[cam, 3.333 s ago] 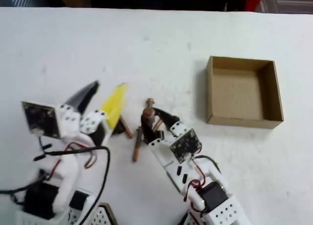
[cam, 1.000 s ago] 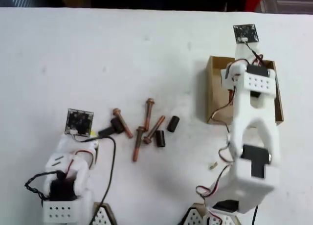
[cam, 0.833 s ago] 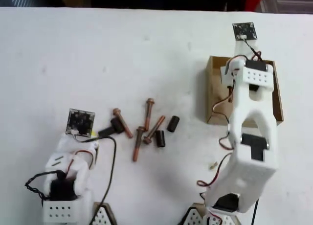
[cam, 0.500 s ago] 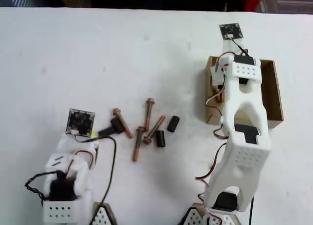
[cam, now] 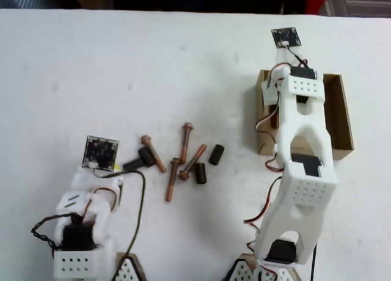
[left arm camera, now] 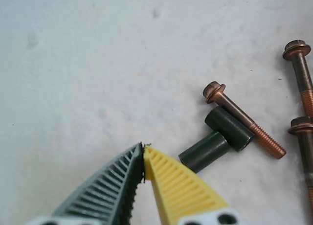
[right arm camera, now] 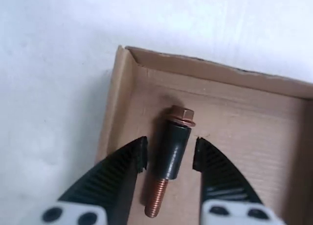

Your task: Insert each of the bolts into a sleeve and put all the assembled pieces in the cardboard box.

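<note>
White table. Right arm stretches over the cardboard box and hides most of its floor from above. Right gripper has its jaws apart, straddling one bolt-in-sleeve piece that lies flat inside the box, gaps on both sides. Left arm sits at the near table edge. Left gripper has its tips pressed together, holding nothing, just beside a loose sleeve. That butts against a second sleeve, which is alongside a bolt. Bare bolts are clustered mid-table, with two sleeves beside them.
</note>
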You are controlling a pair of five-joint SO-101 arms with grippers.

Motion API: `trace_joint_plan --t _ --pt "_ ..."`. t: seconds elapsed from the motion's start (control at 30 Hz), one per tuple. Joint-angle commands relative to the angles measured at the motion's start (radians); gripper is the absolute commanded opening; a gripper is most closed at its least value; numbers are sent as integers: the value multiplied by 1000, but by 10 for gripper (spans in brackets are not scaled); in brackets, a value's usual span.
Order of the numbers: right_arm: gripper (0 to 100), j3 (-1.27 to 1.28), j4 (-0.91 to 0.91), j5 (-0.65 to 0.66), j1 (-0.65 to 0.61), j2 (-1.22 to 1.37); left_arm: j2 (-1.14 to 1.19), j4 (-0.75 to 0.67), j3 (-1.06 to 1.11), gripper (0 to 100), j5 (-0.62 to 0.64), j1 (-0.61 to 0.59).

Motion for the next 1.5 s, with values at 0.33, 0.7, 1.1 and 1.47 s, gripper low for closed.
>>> trace_joint_plan --t 0.33,0.7,1.1,1.47 --pt "141 -38 249 5 -90 -461 -8 -23 -2 22 -9 -7" --pt "89 -37 533 3 -262 -835 -8 -28 -2 21 -9 -8" --pt "57 419 481 -222 -318 -1033 -8 -28 -2 21 -9 -8" --pt "57 887 137 -404 -438 -1087 -8 -28 -2 21 -9 -8"
